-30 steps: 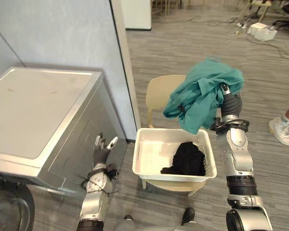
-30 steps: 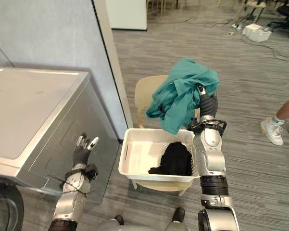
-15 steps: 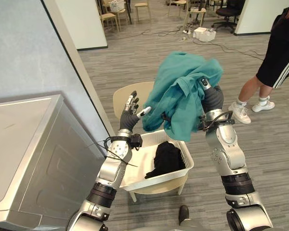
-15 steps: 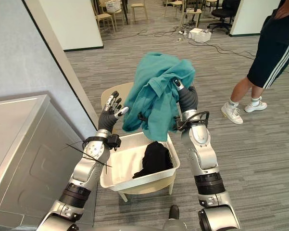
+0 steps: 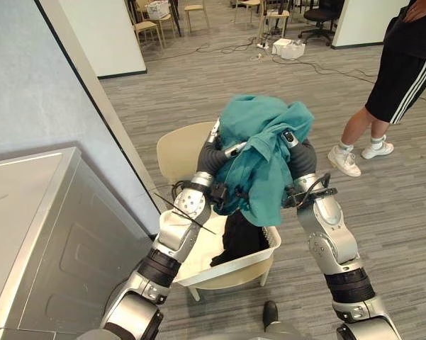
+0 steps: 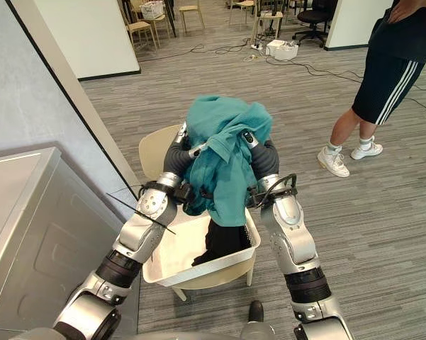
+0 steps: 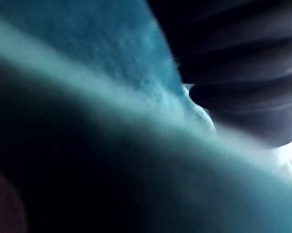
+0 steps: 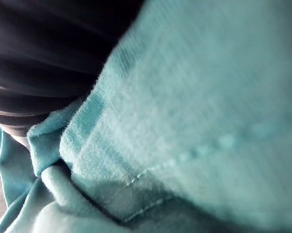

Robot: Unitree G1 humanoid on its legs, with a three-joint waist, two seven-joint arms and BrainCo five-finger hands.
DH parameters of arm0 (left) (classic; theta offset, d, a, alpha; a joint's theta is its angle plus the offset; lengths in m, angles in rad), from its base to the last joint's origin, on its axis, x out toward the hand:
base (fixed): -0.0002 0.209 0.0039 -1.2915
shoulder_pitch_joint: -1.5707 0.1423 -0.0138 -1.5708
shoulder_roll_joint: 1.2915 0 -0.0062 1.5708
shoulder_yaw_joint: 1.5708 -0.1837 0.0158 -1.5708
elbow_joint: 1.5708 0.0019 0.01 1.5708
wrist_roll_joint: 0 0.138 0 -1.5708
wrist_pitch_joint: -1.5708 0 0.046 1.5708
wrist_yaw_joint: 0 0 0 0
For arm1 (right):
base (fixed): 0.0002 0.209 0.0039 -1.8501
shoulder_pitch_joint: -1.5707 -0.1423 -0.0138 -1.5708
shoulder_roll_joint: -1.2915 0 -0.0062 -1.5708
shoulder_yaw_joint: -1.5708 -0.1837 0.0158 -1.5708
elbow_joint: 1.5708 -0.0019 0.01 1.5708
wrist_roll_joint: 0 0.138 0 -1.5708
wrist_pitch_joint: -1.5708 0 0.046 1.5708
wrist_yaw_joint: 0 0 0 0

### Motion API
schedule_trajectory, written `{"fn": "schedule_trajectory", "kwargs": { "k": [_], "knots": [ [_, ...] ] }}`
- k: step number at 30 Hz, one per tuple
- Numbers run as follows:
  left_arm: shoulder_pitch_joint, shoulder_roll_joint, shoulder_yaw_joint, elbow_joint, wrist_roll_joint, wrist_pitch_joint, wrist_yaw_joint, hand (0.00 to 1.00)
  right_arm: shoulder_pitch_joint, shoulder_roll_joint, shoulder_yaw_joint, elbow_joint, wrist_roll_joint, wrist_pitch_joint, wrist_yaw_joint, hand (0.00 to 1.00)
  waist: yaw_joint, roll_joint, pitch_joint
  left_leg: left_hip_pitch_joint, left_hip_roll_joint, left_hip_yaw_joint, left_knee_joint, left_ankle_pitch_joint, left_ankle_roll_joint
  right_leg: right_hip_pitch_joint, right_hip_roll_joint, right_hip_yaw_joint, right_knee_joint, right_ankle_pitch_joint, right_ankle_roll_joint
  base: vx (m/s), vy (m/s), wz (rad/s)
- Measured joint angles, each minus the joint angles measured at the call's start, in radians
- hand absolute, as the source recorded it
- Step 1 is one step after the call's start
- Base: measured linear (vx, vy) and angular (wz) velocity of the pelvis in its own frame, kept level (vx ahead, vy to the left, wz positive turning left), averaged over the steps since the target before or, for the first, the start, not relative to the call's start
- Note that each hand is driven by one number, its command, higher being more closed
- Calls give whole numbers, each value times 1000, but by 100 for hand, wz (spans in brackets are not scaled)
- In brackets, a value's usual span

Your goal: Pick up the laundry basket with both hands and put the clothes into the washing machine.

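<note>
Laundry basket (image 5: 234, 265): white, on the seat of a beige chair (image 5: 174, 152), not lifted. A black garment (image 5: 237, 237) lies inside, toward the basket's right end.

Eye views: a teal shirt (image 5: 266, 163) is held up above the basket, bunched between the two hands, its tail hanging down to just over the black garment. Left hand (image 5: 211, 157) is against the shirt's left side; its fingers (image 5: 214, 129) look straight and point up along the cloth, thumb jutting across the front, so pressing rather than gripping. Right hand (image 5: 301, 157) is buried under the shirt's right side; it is gripping the cloth. Washing machine (image 5: 49, 234) stands well apart, on the robot's left. A person (image 5: 397, 78) stands off to the right, clear of the work.

Left wrist view: teal cloth right up against the camera, dark ribbed cover beside it; nothing more to read.

Right wrist view: the same, a stitched seam of the shirt across the frame.

Step in hand, as judged: one piece of clothing out of the basket, shared between both hands, not yet at the machine. Next move likely calls for the left hand to close on the shirt and the right hand to let go, with the shirt's tail clear of the basket rim.
</note>
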Motion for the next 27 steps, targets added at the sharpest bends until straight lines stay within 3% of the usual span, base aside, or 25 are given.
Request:
{"fn": "schedule_trajectory", "kwargs": {
  "k": [6, 14, 15, 27],
  "knots": [
    [-62, 6, -70, 0, -130, 0, -13, 0, 1, 0, 27, -13, 35, -5, 10, 100, -4, 3, -2, -7, 0, -6, 1, 0, 0, -1, -2, -6, 0, 0, 0, -2, -2, 3],
    [-102, 26, -143, 0, -161, 3, -30, 0, 1, 2, 58, -30, 46, -19, 10, 100, -20, 9, -16, -15, 0, -28, 4, 0, 0, 0, -7, -30, 0, 2, -3, 9, -2, 8],
    [-104, 26, -146, 0, -172, 3, -33, 100, 1, 1, 60, -30, 46, -23, 10, 100, -21, 11, -18, -15, 0, -29, 5, 0, 0, 1, -8, -32, 0, 2, -3, 0, 0, 0],
    [-194, 62, -201, 1, -246, 2, -42, 100, 35, 1, 94, -79, 122, -69, 8, 100, -24, 15, -30, -32, -3, -52, 18, 0, 1, 6, -17, -55, 0, 2, -3, -8, -2, 5]
  ]
}}
